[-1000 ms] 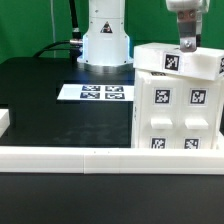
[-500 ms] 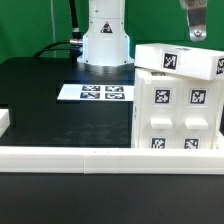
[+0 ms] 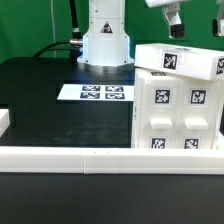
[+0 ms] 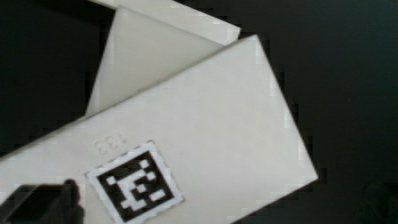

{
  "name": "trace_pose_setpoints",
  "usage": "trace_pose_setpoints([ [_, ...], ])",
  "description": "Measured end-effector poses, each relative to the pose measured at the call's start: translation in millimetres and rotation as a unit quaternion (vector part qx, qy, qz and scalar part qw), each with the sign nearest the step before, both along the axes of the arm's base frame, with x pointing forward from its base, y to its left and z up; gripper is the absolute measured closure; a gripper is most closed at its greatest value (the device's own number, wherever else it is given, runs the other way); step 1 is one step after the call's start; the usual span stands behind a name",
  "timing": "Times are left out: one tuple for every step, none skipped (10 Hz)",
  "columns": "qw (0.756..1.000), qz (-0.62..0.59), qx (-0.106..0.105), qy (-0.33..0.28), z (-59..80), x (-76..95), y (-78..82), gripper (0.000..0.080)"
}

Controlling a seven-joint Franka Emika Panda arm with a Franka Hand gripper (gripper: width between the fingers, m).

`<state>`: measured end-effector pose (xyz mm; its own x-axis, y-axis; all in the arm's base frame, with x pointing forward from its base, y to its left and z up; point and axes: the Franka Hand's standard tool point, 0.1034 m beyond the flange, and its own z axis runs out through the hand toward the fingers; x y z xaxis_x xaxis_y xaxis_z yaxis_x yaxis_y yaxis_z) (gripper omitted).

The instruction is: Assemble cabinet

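Note:
The cabinet [image 3: 175,108] is a white boxy body with several black-and-white tags, standing at the exterior view's right. A white tagged panel [image 3: 180,62] lies on top of it, slightly tilted. My gripper [image 3: 173,22] hangs in the air above the cabinet's top, apart from it and holding nothing. Its jaws look apart. In the wrist view the top panel [image 4: 196,120] fills part of the picture, one tag [image 4: 139,183] shows on it, and one dark finger [image 4: 39,200] shows at the edge.
The marker board [image 3: 92,92] lies on the black table behind the middle. A long white wall [image 3: 90,158] runs along the table's front edge. The robot's white base [image 3: 105,40] stands at the back.
My gripper let go of the top panel, rose off it and moved slightly toward the exterior view's right. The panel and cabinet have not moved.

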<state>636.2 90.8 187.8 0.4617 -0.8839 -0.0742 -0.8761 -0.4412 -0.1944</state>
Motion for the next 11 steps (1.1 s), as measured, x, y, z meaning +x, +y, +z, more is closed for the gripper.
trace_pose_setpoints([
  [0.999,0.041,-0.007,-0.005,-0.7,-0.3,0.3,0.0002],
  [0.996,0.084,-0.02,-0.005,-3.1,-1.7,1.2,0.0002],
  [0.985,0.166,-0.034,-0.016,-3.6,-1.1,0.0,0.0002],
  [0.975,0.218,-0.039,-0.019,-3.1,-0.9,-1.1,0.0002],
  [0.951,0.305,-0.047,-0.025,-4.3,-0.5,-3.5,0.0002],
  [0.927,0.37,-0.052,-0.028,-5.1,-1.8,-4.9,0.0002],
  [0.914,0.401,-0.054,-0.031,-5.4,-2.4,-7.6,0.0002],
  [0.89,0.449,-0.064,-0.037,-5.4,-1.9,-10.0,0.0002],
  [0.874,0.48,-0.068,-0.041,-5.4,-1.9,-10.6,0.0002],
  [0.846,0.525,-0.077,-0.045,-5.9,-2.1,-12.4,0.0002],
  [0.828,0.551,-0.091,-0.049,-8.2,-2.0,-8.9,0.0002],
])
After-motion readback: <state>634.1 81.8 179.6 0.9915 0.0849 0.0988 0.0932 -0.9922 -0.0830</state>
